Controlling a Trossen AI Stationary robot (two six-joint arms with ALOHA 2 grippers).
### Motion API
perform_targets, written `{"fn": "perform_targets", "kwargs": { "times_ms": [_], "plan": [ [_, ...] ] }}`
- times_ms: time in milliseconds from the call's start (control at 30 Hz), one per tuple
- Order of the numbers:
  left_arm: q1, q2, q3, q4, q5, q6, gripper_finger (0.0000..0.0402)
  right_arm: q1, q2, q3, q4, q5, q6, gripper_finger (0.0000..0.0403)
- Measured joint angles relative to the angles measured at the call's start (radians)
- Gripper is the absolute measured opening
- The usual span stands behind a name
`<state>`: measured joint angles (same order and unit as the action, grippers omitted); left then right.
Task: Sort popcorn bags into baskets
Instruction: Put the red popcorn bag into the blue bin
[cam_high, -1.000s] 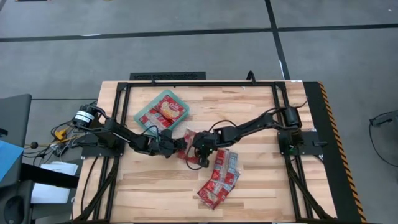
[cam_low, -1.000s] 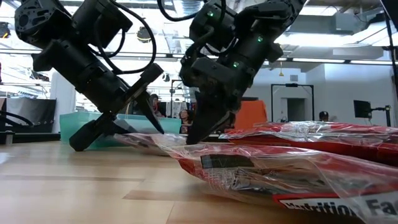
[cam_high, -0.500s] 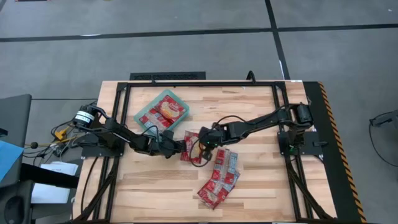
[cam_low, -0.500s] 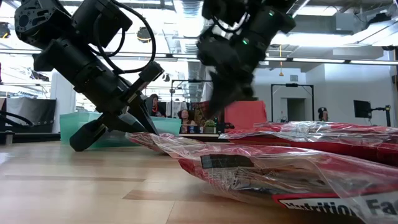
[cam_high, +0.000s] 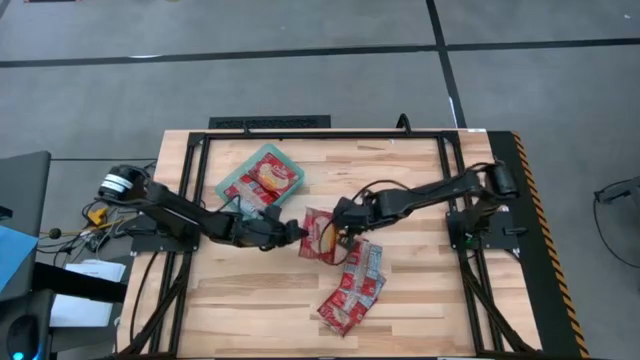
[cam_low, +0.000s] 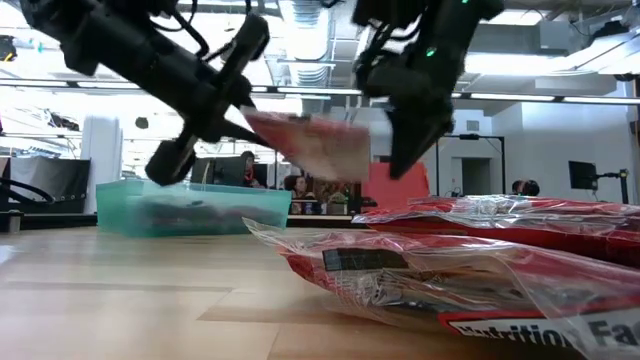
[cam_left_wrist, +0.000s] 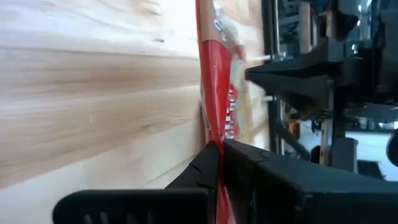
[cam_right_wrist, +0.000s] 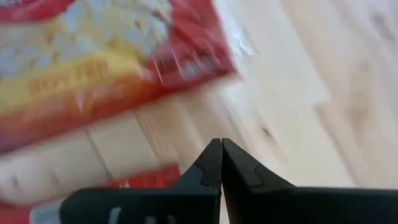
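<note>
My left gripper (cam_high: 300, 233) is shut on a red popcorn bag (cam_high: 322, 236) and holds it above mid-table; the low view shows the bag (cam_low: 312, 146) in the air. My right gripper (cam_high: 342, 229) hangs shut just to the bag's right, pointing down, with nothing between its fingers (cam_right_wrist: 221, 149). Other popcorn bags (cam_high: 355, 285) lie flat on the wood toward the near edge. The teal basket (cam_high: 228, 186) stands at the far left with a bag (cam_high: 268, 176) lying in it. My left gripper pinches the bag's edge (cam_left_wrist: 214, 138) on the side toward the table's left between its two fingers. The fingers come from the table's left, slanting a little downward. The bag is lifted clear of the table and sticks out beyond the fingertips, sloping down slightly toward the right (cam_low: 345, 160).
A black frame (cam_high: 320, 132) runs around the tabletop. Bare wood lies at the far right and near left. In the low view the lying bags (cam_low: 450, 270) fill the near right, and people show in the room behind the table.
My left gripper has shut on the bag's edge and risen, lifting the bag clear of the table. My right gripper, shut throughout, has risen off the bag, drawn back toward the table's right and tipped to point more steeply down.
</note>
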<state>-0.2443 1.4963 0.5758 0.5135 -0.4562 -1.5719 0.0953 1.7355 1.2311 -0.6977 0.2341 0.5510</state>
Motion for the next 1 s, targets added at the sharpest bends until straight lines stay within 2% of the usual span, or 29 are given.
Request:
{"fn": "perform_targets", "kwargs": {
  "times_ms": [133,333,433,533,633,700,867,1000],
  "plan": [
    [0.001,-0.086,-0.001,-0.075,-0.071,0.006,0.0000,0.009,-0.115,0.000,-0.089,0.044,0.005,0.0014],
    [0.035,-0.270,0.000,-0.175,-0.309,0.060,0.0000,0.019,-0.257,0.000,-0.172,0.167,0.067,0.0023],
    [0.077,-0.363,0.000,-0.323,-0.419,0.065,0.0000,0.020,-0.298,0.000,-0.178,0.222,0.078,0.0034],
    [0.136,-0.421,0.000,-0.529,-0.487,-0.053,0.0000,0.012,-0.315,0.000,-0.184,0.237,0.079,0.0036],
    [0.192,-0.433,0.000,-0.677,-0.484,-0.187,0.0000,0.007,-0.314,0.000,-0.188,0.239,0.074,0.0030],
    [0.222,-0.419,0.000,-0.709,-0.462,-0.224,0.0000,0.007,-0.312,0.000,-0.188,0.239,0.070,0.0024],
    [0.286,-0.354,0.000,-0.669,-0.424,-0.233,0.0000,0.008,-0.302,-0.001,-0.192,0.239,0.066,0.0016],
    [0.335,-0.292,0.000,-0.674,-0.397,-0.304,0.0000,0.008,-0.301,-0.001,-0.193,0.239,0.066,0.0027]
  ]
}}
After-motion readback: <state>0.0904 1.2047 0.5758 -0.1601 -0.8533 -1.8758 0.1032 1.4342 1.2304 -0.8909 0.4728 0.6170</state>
